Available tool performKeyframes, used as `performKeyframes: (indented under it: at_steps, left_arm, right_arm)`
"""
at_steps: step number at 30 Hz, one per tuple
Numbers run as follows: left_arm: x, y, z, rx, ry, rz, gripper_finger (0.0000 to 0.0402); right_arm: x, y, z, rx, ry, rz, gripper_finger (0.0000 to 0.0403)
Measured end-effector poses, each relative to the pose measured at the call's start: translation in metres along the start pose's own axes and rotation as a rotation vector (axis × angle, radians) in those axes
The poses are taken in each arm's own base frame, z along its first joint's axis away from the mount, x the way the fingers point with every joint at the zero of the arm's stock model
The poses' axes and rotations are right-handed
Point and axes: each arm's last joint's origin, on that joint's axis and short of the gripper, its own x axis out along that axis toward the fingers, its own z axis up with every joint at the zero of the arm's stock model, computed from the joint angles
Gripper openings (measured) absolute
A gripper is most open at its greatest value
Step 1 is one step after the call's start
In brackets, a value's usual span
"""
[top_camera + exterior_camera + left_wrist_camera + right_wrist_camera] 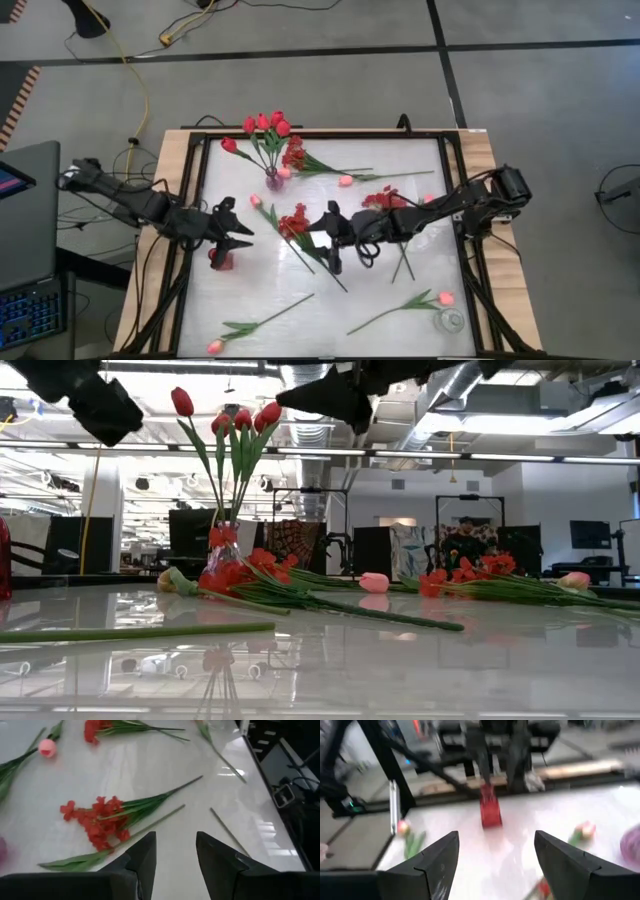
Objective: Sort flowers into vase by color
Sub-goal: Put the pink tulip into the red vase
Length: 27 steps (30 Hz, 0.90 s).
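Observation:
Several red tulips (265,124) stand in a small pinkish vase (273,181) at the table's far side. A red vase (222,262) stands by my left gripper (243,222), which hangs open and empty above the table. Its fingers point toward a spray of small red blossoms (97,820) that lies flat. My right gripper (331,238) is open too, just right of that spray (293,222), and faces the red vase (490,811). Pink tulips (345,181) (445,297) (215,346) and another red spray (380,200) lie on the table.
A clear glass vase (450,320) stands near the table's near right corner. A dark frame (190,200) runs around the white tabletop. Loose green stems (140,630) lie across the near part. A laptop (25,250) sits off the table's left side.

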Motion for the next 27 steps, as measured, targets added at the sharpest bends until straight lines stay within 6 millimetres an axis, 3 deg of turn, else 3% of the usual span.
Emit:
performKeyframes:
  at_steps: [10, 21, 27]
  left_arm:
    - [-0.005, -0.014, -0.004, 0.108, -0.038, 0.003, 0.0115]
    - [-0.006, -0.015, -0.004, 0.2, -0.072, 0.065, 0.0115]
    - [-0.005, -0.017, -0.001, 0.204, -0.097, 0.054, 0.0115]
  right_arm:
    - [-0.01, 0.03, 0.009, 0.151, 0.299, -0.11, 0.0286]
    - [-0.041, 0.066, -0.001, 0.444, 0.662, -0.176, 0.0286]
    - [-0.055, 0.084, -0.006, 0.473, 0.739, -0.198, 0.0286]
